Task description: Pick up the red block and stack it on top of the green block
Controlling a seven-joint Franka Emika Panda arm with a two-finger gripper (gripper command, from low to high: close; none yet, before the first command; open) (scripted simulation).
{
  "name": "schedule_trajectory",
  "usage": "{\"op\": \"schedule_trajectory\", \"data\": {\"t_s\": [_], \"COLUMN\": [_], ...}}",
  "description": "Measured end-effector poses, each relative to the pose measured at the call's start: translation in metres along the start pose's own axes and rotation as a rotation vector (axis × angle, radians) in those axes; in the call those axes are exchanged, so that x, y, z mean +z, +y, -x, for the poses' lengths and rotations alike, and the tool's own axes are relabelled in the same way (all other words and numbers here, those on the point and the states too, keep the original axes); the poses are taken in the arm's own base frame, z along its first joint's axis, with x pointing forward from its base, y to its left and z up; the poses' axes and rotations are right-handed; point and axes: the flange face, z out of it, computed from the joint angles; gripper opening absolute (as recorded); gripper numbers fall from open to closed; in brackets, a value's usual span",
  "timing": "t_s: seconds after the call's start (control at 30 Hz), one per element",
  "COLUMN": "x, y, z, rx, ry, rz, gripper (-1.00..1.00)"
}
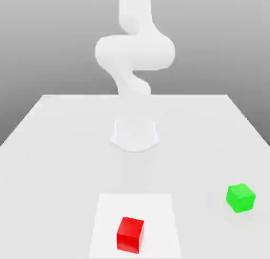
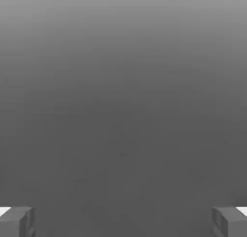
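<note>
A red block (image 1: 130, 234) rests on the white table near the front edge, a little left of centre in the exterior view. A green block (image 1: 241, 198) sits on the table toward the exterior view's right, apart from the red one. The white arm (image 1: 135, 52) rises from its base at the middle of the table and bends high above it. In the hand view my gripper (image 2: 123, 222) is open: its two grey fingertips (image 2: 17, 221) stand far apart with nothing between them, against a plain grey background.
The red block sits on a lighter square patch (image 1: 108, 216) of the table (image 1: 52, 147). The arm's round base (image 1: 135, 134) stands behind that patch. The table's far edge runs behind the base.
</note>
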Motion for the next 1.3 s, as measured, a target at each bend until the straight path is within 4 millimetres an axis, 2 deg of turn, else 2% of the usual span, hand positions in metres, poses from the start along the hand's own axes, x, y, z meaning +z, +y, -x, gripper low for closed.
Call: {"op": "schedule_trajectory", "data": {"t_s": [0.17, 0.33, 0.53, 0.73, 0.8, 0.93, 0.97, 1.17, 1.3], "x": [0.105, 0.2, 0.299, 0.376, 0.397, 0.435, 0.443, 0.447, 0.423], "y": [0.012, 0.041, 0.092, 0.157, 0.177, 0.204, 0.21, 0.213, 0.196], "z": [0.011, 0.035, 0.079, 0.138, 0.159, 0.185, 0.19, 0.193, 0.178], "rx": [0.04, 0.08, 0.131, 0.185, 0.2, 0.206, 0.206, 0.206, 0.207], "ry": [-0.088, -0.176, -0.286, -0.401, -0.432, -0.444, -0.444, -0.444, -0.444], "rz": [0.128, 0.249, 0.389, 0.525, 0.561, 0.574, 0.574, 0.574, 0.574], "gripper": [0.0, 0.0, 0.0, 0.0, 0.0, 0.0, -1.0, -1.0, -1.0]}}
